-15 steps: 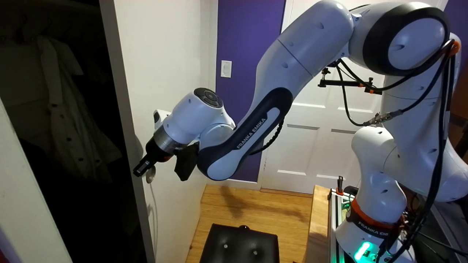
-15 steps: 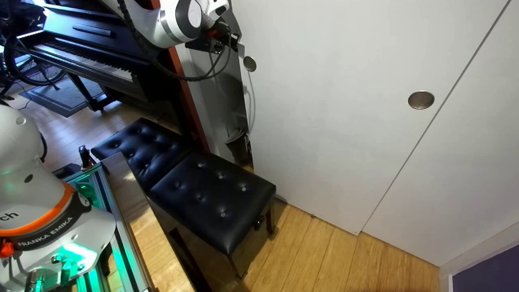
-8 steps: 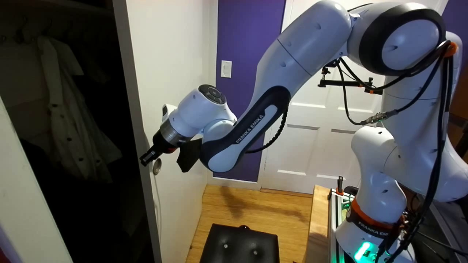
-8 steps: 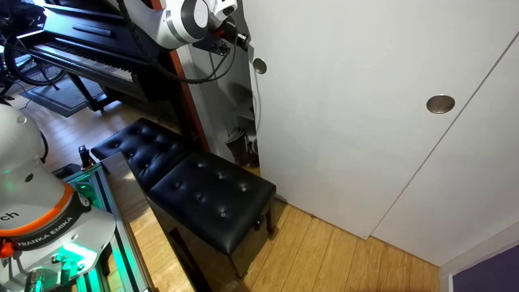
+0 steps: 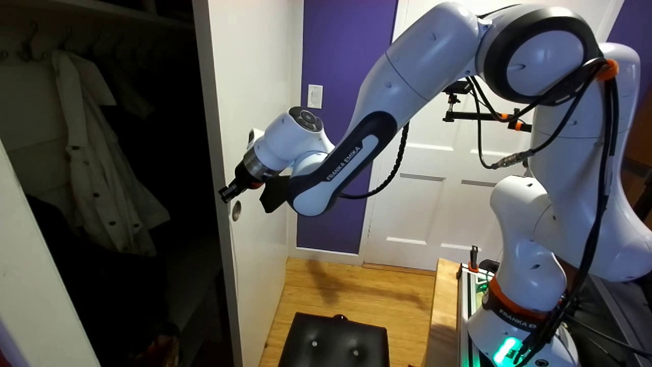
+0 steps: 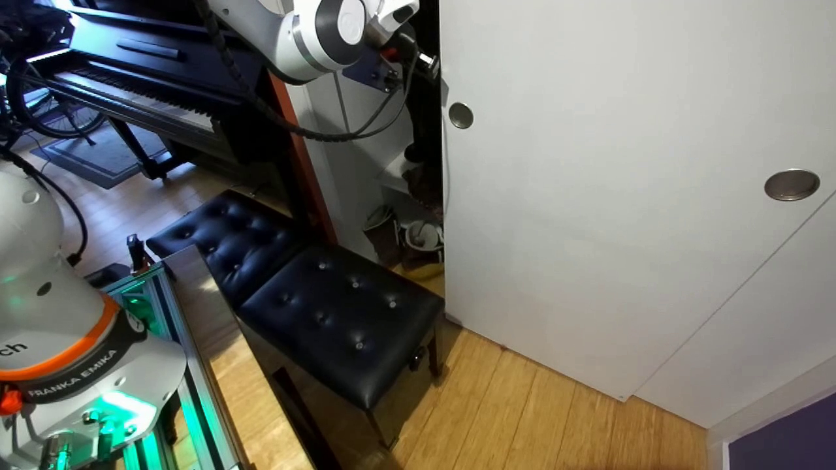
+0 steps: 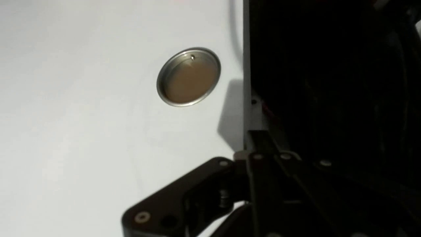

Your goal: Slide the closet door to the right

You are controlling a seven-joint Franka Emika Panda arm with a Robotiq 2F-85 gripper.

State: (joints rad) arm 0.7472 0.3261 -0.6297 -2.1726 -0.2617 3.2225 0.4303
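Note:
The closet door is a tall plain white panel, seen in both exterior views (image 5: 262,255) (image 6: 575,248) and at the left of the wrist view (image 7: 82,115). A round metal finger pull (image 7: 189,77) sits near its free edge and also shows in both exterior views (image 5: 236,210) (image 6: 461,115). My gripper (image 5: 226,195) is at that free edge, just above the pull, on the opening's side. It also shows at the top of an exterior view (image 6: 428,64). In the wrist view my fingers are close together at the door's edge (image 7: 246,65) and appear to touch it. They hold nothing.
The closet opening holds a pale coat (image 5: 97,153) and boots (image 6: 421,238). A black tufted bench (image 6: 339,313) stands in front of the opening. A second white panel (image 6: 784,339) is beyond the door, by the purple wall. A wooden tabletop (image 6: 255,385) is by my base.
The closet door has slid right in both exterior views, widening the dark opening. My gripper has moved along with the door's edge. More boots and shelf inside show now.

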